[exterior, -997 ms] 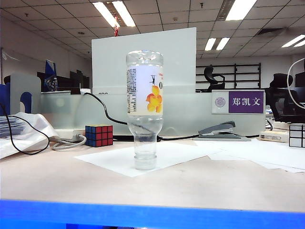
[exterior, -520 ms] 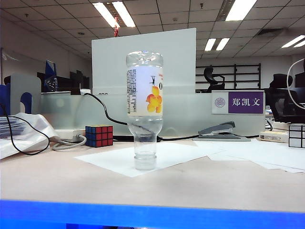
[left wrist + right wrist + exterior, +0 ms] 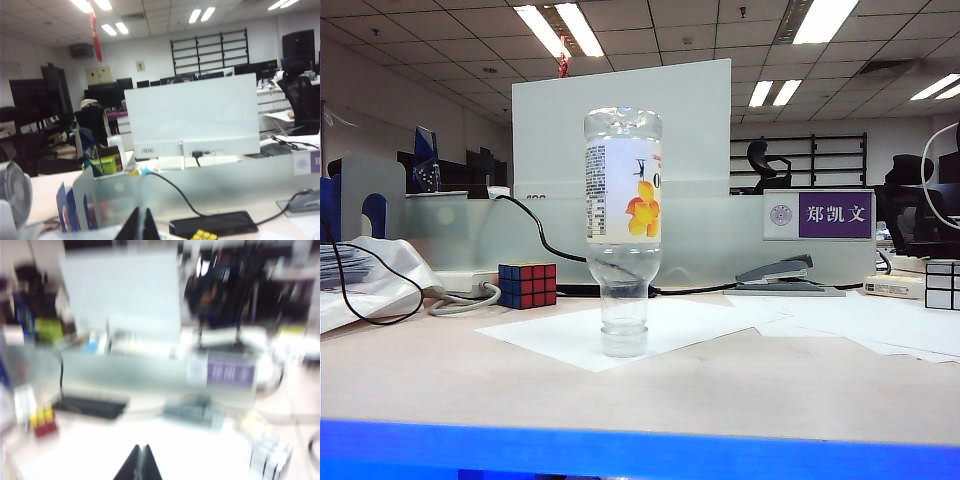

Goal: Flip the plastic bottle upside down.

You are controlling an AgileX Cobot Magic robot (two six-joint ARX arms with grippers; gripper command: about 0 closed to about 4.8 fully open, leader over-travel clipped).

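A clear plastic bottle (image 3: 623,230) stands upside down on its mouth near the middle of the surface (image 3: 720,385), its ridged neck at the bottom and its rounded base on top. A cream label with yellow-orange fruit wraps its body. The mouth rests on a white sheet of paper (image 3: 620,330). Nothing touches the bottle, and the pale wood-grain surface in front of it lies bare up to the blue near edge.

Far left of the bottle sits a Rubik's cube (image 3: 528,285); far right lies a grey stapler (image 3: 788,275). Behind them runs a frosted divider (image 3: 720,235), carrying a purple name plate (image 3: 835,214), with the back of a white monitor (image 3: 620,120) above it.

The left hand (image 3: 140,225) shows only as dark fingertips pressed together, closed on nothing, raised and facing the office. The right hand (image 3: 139,463), in a blurred view, is likewise closed and empty.
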